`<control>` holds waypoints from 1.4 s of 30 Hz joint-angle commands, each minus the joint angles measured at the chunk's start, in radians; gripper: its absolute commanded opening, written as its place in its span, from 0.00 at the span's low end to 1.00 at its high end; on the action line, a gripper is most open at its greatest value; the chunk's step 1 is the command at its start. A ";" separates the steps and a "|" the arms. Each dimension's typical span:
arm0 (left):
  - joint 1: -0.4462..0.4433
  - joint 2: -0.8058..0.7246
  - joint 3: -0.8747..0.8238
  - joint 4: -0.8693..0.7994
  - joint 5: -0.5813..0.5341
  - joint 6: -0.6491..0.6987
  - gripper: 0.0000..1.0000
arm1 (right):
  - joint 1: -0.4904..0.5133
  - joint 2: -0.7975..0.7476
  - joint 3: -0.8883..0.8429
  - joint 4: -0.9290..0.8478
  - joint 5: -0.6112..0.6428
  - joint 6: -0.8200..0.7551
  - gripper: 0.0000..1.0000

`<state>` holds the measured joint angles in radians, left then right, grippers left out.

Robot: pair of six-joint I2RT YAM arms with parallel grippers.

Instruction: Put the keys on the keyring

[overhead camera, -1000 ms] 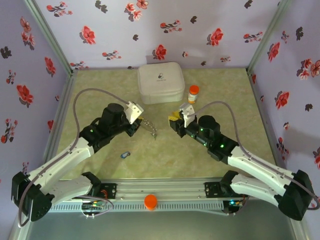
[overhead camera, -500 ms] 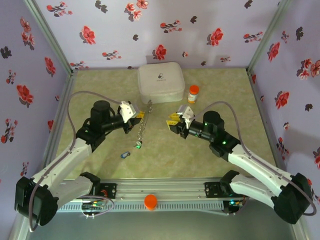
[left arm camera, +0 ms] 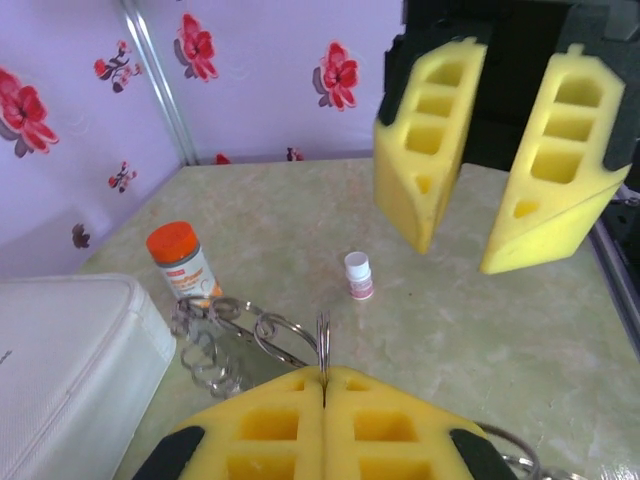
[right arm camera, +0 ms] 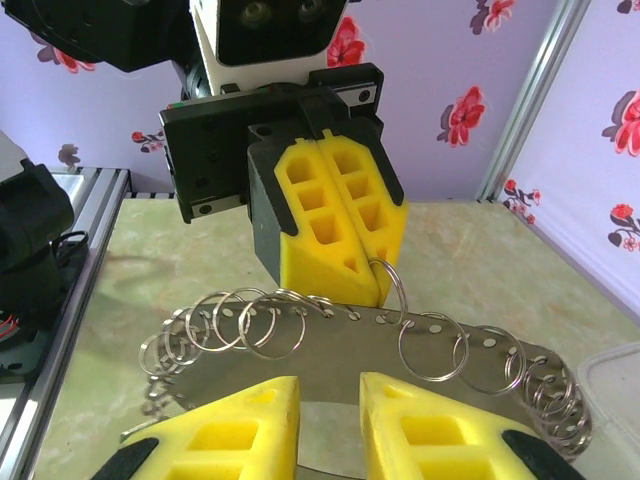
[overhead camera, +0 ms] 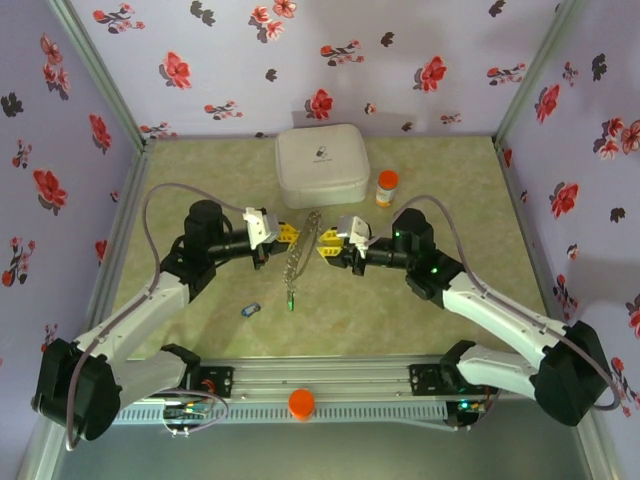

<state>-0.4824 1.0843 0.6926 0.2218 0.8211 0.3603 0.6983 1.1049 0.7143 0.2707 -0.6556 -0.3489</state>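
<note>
Both arms have edged inward, so the grippers now face each other mid-frame a little closer than a second ago. Left gripper [overhead camera: 286,234] has its pads pressed together on a ring of the keyring [overhead camera: 299,258], which dangles between the two, below the white case [overhead camera: 322,165]. Right gripper [right arm camera: 328,388] has jaws apart, just short of the rings – probably setting up a two-handed hold. Blue key [overhead camera: 250,310] lies loose, lower left of centre – not yet threaded.

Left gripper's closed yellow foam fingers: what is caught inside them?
One thin grey metal ring of the chain-like grey metal keyring is pinched between the left gripper's pads. The part of the ring inside the foam is covered, so its depth cannot be seen.
</note>
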 commanded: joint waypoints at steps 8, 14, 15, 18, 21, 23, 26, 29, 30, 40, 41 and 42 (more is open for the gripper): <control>-0.002 0.035 0.021 0.044 0.107 0.052 0.00 | 0.006 0.059 0.036 0.076 0.041 -0.016 0.29; -0.006 0.045 0.027 0.042 0.125 0.061 0.00 | 0.012 0.097 0.054 0.089 0.005 -0.007 0.29; -0.007 0.048 0.027 0.042 0.128 0.062 0.00 | 0.013 0.103 0.053 0.096 0.003 -0.004 0.30; -0.008 0.052 0.029 0.044 0.134 0.061 0.00 | 0.015 0.121 0.056 0.130 0.002 0.013 0.30; -0.012 0.054 0.030 0.047 0.139 0.061 0.00 | 0.017 0.134 0.063 0.132 -0.012 0.014 0.29; -0.015 0.055 0.030 0.047 0.138 0.061 0.00 | 0.018 0.140 0.064 0.137 -0.023 0.015 0.27; -0.019 0.055 0.030 0.049 0.138 0.063 0.00 | 0.020 0.146 0.064 0.149 -0.033 0.023 0.24; -0.021 0.055 0.030 0.051 0.138 0.064 0.00 | 0.022 0.151 0.064 0.154 -0.039 0.028 0.20; -0.021 0.055 0.031 0.052 0.139 0.065 0.00 | 0.023 0.152 0.065 0.155 -0.042 0.029 0.18; -0.022 0.049 0.030 0.053 0.094 0.058 0.23 | 0.027 0.135 0.096 0.037 -0.041 -0.040 0.00; -0.022 0.045 0.026 0.046 0.067 0.059 0.35 | 0.027 0.128 0.105 0.002 -0.028 -0.060 0.00; -0.022 0.041 0.025 0.034 0.047 0.064 0.41 | 0.028 0.123 0.115 -0.034 -0.014 -0.082 0.00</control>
<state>-0.4995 1.1370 0.6930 0.2321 0.9142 0.4084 0.7181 1.2530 0.7807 0.3180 -0.6792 -0.3687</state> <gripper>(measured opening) 0.365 0.050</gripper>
